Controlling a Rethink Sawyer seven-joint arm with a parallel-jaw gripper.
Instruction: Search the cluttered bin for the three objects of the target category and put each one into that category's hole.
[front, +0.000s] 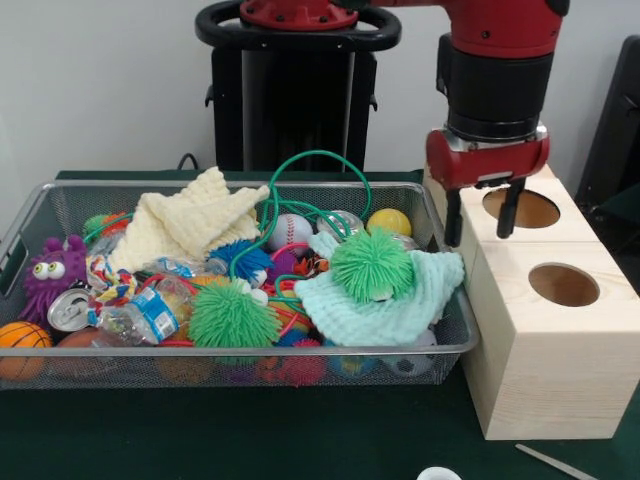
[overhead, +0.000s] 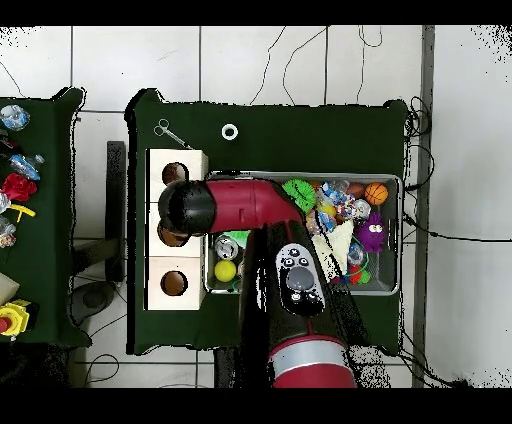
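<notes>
Hovering over the wooden box (front: 545, 330), our gripper (front: 482, 212) hangs open and empty; we judge the green spiky ball (front: 372, 264) soft and light, best pinched across its middle.

In the overhead view the middle hole of the box (overhead: 176, 195) and much of the bin (overhead: 398, 236) are covered by the arm (overhead: 250, 205). The arm is cut off by the front view's top edge. What lies under the bin's cloths (front: 190, 222) cannot be told.
</notes>
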